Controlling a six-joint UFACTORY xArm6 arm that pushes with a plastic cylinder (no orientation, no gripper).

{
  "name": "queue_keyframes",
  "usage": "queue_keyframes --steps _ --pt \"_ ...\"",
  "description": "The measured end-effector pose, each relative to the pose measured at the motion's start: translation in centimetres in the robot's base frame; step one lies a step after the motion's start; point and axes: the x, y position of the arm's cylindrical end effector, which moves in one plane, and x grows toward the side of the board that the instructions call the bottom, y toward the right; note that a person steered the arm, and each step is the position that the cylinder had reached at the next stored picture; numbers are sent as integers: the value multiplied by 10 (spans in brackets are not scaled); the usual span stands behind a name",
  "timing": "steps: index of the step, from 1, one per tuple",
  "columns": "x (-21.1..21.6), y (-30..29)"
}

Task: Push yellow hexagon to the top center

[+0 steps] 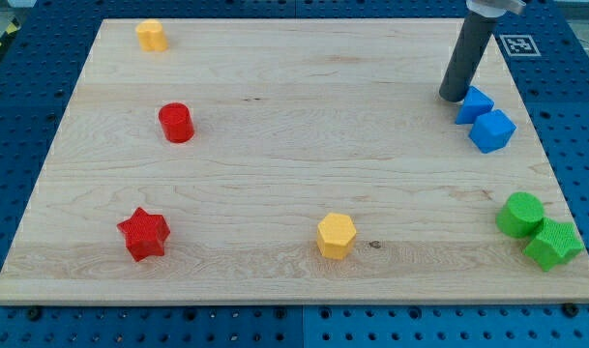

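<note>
The yellow hexagon (337,235) lies nearest the camera, a squat six-sided prism of matte plastic sitting low on the wooden board (294,87), at about 6 o'clock from the board's centre and close to its bottom edge. It stands alone, touching nothing. The board is pale, straight-grained wood with a small dark knot just to the hexagon's right; it rests on a blue perforated table (23,126).

At roughly 8 o'clock sits the red star (143,233), blunt-pointed and chunky. Higher up, near 10 o'clock, stands the red cylinder (176,123), upright, with a smooth round top. At 11 o'clock, in the far corner, is a second yellow block (152,35) — small, with a shape too unclear to name.

On the view's right, at about 4 o'clock, a green cylinder (520,214) touches a green block (553,244) of ridged, irregular outline that lies close to the board's edge. At 2 o'clock two blue blocks sit in contact: an angular blue block (474,104) and a blue cube (493,130) just below it.

My tip (454,97) — the end of a smooth, dark, straight rod — rests on the wood just left of the angular blue block, seemingly touching it, well apart from the yellow hexagon. The rod carries no fingers, so nothing is grasped.
</note>
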Motion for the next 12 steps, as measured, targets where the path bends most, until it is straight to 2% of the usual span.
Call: queue_keyframes --steps 3,4,5,7,8,9,10,11,12 --pt "9 -8" --pt "11 -59" --pt "34 -113" --pt "130 -222" --pt "186 -242" --pt "236 -241" --pt "253 -198" --pt "244 -173" --pt "208 -176"
